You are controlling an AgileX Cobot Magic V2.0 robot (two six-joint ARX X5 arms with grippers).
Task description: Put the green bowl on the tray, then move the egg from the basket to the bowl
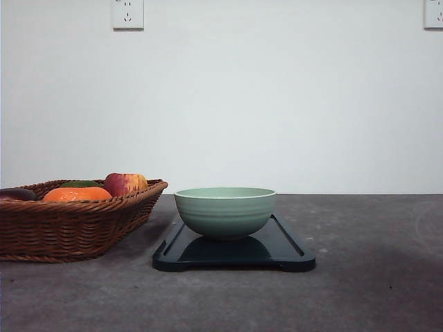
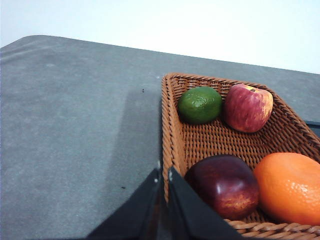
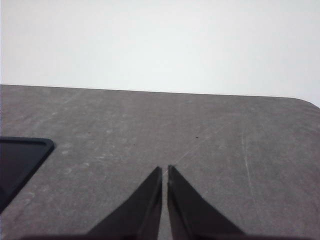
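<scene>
The pale green bowl (image 1: 225, 211) stands upright on the dark tray (image 1: 291, 252) at the table's middle. To its left sits the brown wicker basket (image 1: 69, 225). In the left wrist view the basket (image 2: 220, 142) holds a dark reddish-brown oval, the egg (image 2: 225, 185); its top edge also peeks over the basket rim as the egg (image 1: 17, 194). My left gripper (image 2: 164, 174) is shut and empty, its tips just above the basket's side rim beside the egg. My right gripper (image 3: 164, 170) is shut and empty over bare table, a corner of the tray (image 3: 20, 160) off to its side.
The basket also holds an orange (image 2: 290, 187), a red-yellow apple (image 2: 247, 107) and a green lime (image 2: 200, 105). Grey table (image 1: 374, 277) stretches open to the right of the tray and in front of it. A white wall backs the table.
</scene>
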